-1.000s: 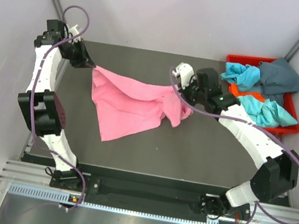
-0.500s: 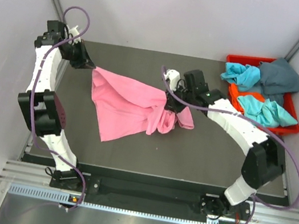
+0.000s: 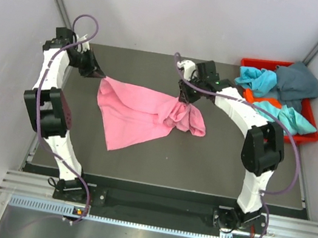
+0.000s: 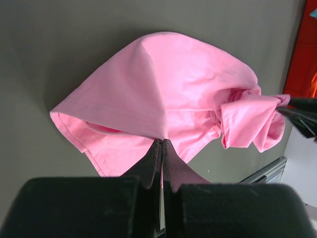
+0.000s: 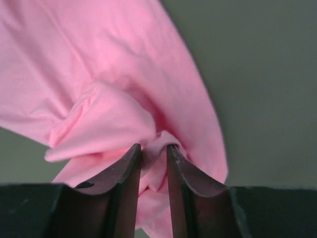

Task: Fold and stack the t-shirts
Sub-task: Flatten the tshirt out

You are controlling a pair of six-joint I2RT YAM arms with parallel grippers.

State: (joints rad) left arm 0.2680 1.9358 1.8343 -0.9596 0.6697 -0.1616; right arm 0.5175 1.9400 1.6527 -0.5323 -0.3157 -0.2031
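A bright pink t-shirt (image 3: pixel 135 112) lies partly spread on the dark table, bunched at its right end (image 3: pixel 188 118). My left gripper (image 3: pixel 99 74) is shut on the shirt's far left corner; in the left wrist view its tips (image 4: pixel 162 141) pinch the pink t-shirt (image 4: pixel 168 89) at a seam. My right gripper (image 3: pixel 182 100) sits over the bunched end. In the right wrist view its tips (image 5: pixel 154 146) stand narrowly apart with a fold of the pink t-shirt (image 5: pixel 99 74) wedged between them.
A red bin (image 3: pixel 309 138) at the far right holds turquoise shirts (image 3: pixel 258 80), a dark teal-grey one (image 3: pixel 298 81) and an orange one (image 3: pixel 249 96). White walls close in the table's left and back. The near table edge is bare.
My right gripper has swung left and down with the shirt's right end, bunching it nearer the middle. Its jaws have parted slightly. The left gripper shifted a little right.
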